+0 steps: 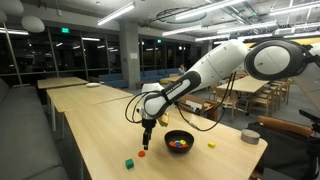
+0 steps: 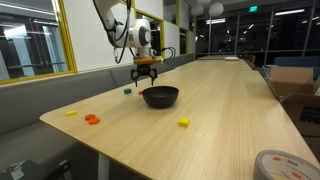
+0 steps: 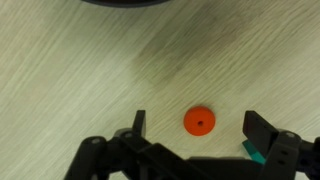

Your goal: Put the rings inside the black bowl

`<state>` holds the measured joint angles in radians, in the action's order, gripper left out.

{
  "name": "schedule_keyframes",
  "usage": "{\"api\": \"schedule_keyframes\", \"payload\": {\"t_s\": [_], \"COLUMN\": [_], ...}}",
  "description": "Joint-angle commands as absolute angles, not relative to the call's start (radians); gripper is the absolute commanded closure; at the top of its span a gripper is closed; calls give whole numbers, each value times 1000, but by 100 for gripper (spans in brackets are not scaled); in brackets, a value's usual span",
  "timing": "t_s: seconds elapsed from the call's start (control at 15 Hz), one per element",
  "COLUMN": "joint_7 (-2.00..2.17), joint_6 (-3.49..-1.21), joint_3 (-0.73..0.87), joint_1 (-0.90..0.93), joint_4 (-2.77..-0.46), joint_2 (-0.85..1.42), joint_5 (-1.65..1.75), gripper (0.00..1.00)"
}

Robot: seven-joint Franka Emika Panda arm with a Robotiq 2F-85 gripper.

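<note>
My tool (image 3: pixel 198 126) is spread wide and holds nothing. In the wrist view its two fingers (image 3: pixel 138 122) stand well apart, and an orange ring (image 3: pixel 200 122) lies flat on the worktop (image 3: pixel 60 80) between them, nearer the finger on the picture's right. A teal-green corner (image 3: pixel 254 152) peeks out beside that finger, and I cannot tell what it belongs to. The dark rim of the black bowl (image 3: pixel 125 3) cuts across the top edge of that view. In an exterior view the tool (image 1: pixel 146 146) points straight down, close over the light wooden worktop, with the orange ring (image 1: pixel 142 153) right beneath it. The fingertips do not touch the wood. The black bowl (image 1: pixel 179 141) sits just beside the tool, upright, with a few small coloured pieces in it, orange-red among them. A green cube (image 1: pixel 129 162) lies near the tool on the side away from the bowl. A yellow cube (image 1: pixel 212 144) lies past the bowl, apart from it. In an exterior view two orange-red rings (image 2: pixel 92 119) and another yellow cube (image 2: pixel 71 113) lie close together near the worktop's corner, well apart from the bowl (image 2: pixel 160 97).
</note>
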<state>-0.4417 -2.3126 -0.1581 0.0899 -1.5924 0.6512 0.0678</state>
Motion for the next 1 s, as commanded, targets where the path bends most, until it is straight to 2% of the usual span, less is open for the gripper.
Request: {"api": "schedule_keyframes", "payload": {"t_s": [0.0,0.93], "joint_7": [-417,-301], "joint_6": [-2356,-2469], "joint_3": [-170,-132], "joint_1": [104,172], "joint_4": [-1591,-1607], "joint_2": [670,718], "joint_5": [74,167], "gripper": [0,0]}}
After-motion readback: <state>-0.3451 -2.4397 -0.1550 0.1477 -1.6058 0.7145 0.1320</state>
